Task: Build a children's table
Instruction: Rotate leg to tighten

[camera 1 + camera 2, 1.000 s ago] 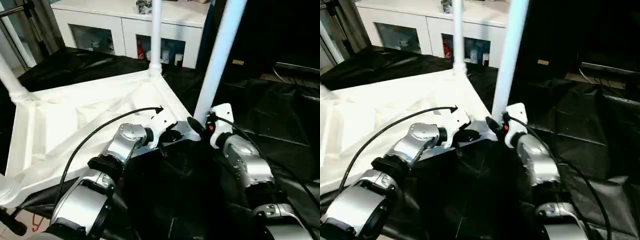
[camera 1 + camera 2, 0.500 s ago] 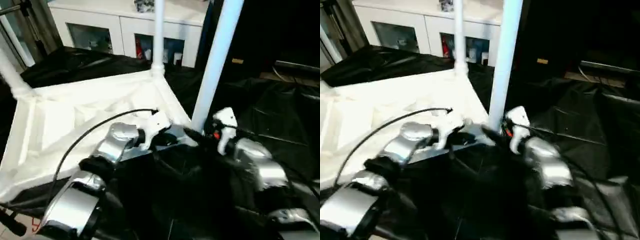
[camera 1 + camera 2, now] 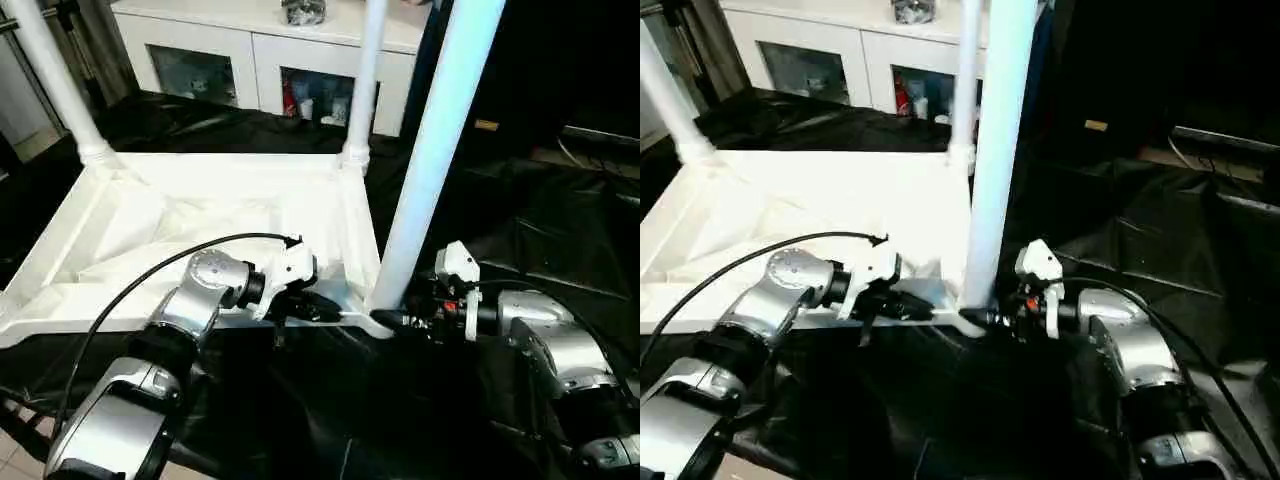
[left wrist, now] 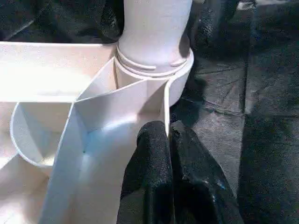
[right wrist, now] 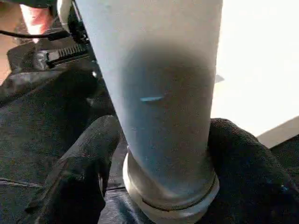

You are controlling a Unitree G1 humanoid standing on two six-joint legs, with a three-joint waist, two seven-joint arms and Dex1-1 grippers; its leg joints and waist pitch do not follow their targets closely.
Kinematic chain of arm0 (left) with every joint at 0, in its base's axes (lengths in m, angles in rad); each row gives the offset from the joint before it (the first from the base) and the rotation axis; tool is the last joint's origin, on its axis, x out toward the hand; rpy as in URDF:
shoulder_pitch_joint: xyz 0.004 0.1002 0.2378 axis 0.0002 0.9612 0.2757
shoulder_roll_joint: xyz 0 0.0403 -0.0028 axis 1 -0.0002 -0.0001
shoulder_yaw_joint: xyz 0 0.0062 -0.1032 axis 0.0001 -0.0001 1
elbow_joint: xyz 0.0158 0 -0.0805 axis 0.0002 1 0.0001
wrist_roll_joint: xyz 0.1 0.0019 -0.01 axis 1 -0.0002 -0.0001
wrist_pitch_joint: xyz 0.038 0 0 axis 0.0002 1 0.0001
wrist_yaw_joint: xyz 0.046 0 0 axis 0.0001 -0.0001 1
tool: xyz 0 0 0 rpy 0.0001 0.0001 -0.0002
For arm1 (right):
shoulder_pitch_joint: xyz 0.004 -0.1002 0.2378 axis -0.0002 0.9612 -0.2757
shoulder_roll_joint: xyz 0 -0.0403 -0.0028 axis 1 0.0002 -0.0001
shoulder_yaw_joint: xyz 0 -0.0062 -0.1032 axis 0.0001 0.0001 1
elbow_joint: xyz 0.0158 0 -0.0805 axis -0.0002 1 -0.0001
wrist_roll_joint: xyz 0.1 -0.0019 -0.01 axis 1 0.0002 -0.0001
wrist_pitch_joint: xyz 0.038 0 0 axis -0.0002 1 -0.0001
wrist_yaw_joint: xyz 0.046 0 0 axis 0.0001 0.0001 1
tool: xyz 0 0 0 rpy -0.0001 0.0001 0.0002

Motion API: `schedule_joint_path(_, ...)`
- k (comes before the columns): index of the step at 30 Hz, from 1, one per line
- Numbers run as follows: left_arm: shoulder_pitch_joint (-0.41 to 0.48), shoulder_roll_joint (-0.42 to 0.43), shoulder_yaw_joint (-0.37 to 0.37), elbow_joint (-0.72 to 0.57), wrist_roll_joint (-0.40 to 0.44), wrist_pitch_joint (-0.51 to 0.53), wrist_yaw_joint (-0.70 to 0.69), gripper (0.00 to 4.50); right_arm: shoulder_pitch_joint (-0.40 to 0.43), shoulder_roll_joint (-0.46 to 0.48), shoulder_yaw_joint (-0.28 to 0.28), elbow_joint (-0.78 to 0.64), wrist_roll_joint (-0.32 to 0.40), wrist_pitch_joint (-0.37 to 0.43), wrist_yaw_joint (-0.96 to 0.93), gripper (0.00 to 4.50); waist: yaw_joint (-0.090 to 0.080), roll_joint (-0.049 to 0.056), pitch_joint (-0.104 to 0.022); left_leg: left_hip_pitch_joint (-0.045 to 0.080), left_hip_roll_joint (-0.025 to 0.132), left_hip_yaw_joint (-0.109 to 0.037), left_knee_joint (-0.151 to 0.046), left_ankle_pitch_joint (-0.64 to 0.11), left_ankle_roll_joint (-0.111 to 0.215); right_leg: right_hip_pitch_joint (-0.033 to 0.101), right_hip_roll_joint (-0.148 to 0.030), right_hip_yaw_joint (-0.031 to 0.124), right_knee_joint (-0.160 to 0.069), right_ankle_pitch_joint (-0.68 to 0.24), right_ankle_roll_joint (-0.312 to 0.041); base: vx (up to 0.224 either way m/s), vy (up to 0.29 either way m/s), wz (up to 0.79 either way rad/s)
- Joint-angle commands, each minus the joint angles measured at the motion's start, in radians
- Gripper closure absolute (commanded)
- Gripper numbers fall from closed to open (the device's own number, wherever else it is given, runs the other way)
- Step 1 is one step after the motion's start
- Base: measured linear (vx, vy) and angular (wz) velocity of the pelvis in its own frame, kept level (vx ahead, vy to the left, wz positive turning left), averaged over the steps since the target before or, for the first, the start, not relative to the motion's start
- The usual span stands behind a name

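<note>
Children's table top (image 3: 190,215) lies upside down, ribbed underside up, on black sheeting (image 3: 560,230) before a white cabinet (image 3: 270,50) with glass doors. Three tube legs stand upright in corner sockets: far left leg (image 3: 55,80), far right leg (image 3: 362,85), and the near leg (image 3: 430,150), which rises from the near right corner socket (image 4: 154,70) between the two arms. Right claw (image 5: 159,158): fingers spread to either side of the near leg, just above the collar where the tube enters the socket; whether the pads press the tube or only flank it I cannot tell from the right wrist view. Left claw (image 4: 169,154): fingers closed on the thin edge wall of the top just beside the same socket, pinching it between them. Key relation: the near leg's long axis runs straight up, square to the top, and the right claw comes at it level from the robot's right, so the tube lies directly between its fingers. Right arm is the nearer to the leg; left arm is nearer the top's edge and looks placed to steady it. Judgement: the step in hand is seating this leg, and any further push or twist must follow that upright axis down into the socket. Fourth corner, near left, is hard to read at the picture's edge.
</note>
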Motion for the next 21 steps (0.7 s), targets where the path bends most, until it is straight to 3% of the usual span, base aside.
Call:
schedule_joint_path(1,-0.006,-0.007,0.003,-0.043,-0.025,-0.005,-0.011,4.5,0.02,-0.005,0.032,-0.005,-0.005,0.025,0.03,1.62,0.003,-0.003,-0.061,0.006,0.048,-0.018,-0.066,-0.156,0.079,0.052,-0.073,0.049,-0.074,-0.154,-0.254,0.0,0.0,0.0)
schedule_joint_path(9,-0.008,-0.006,0.004,-0.044,-0.024,0.0,0.0,4.5,0.03,0.003,0.039,-0.029,0.016,0.052,0.028,2.24,0.006,-0.005,-0.062,0.005,0.047,-0.018,-0.065,-0.147,0.079,0.053,-0.073,0.048,-0.071,-0.135,-0.255,0.0,0.0,0.0)
schedule_joint_path(14,-0.025,-0.033,0.015,-0.017,-0.003,0.001,0.091,4.5,0.05,0.028,0.036,-0.04,0.016,0.052,-0.011,2.34,0.009,-0.006,-0.061,0.006,0.047,-0.018,-0.065,-0.158,0.073,0.052,-0.074,0.049,-0.075,-0.168,-0.244,0.0,0.0,0.0)
schedule_joint_path(18,-0.051,-0.065,0.027,0.017,0.017,0.013,0.193,4.5,0.046,0.071,0.028,-0.013,-0.014,0.047,-0.113,2.39,0.011,-0.008,-0.057,0.011,0.046,-0.019,-0.069,-0.194,0.054,0.048,-0.075,0.049,-0.086,-0.252,-0.219,0.0,0.0,0.0)
schedule_joint_path(20,-0.084,-0.108,0.034,0.056,0.043,0.028,0.309,4.5,0.016,0.146,0.009,0.071,-0.076,0.021,-0.307,2.41,0.002,-0.006,-0.053,0.013,0.041,-0.022,-0.071,-0.22,0.026,0.04,-0.075,0.049,-0.093,-0.323,-0.195,0.0,0.0,0.0)
schedule_joint_path(21,-0.092,-0.121,0.036,0.065,0.046,0.034,0.337,4.5,0.006,0.168,0.002,0.094,-0.087,0.021,-0.358,2.42,-0.004,-0.008,-0.053,0.014,0.039,-0.026,-0.074,-0.235,0.012,0.044,-0.077,0.046,-0.098,-0.377,-0.177,0.0,0.0,0.0)
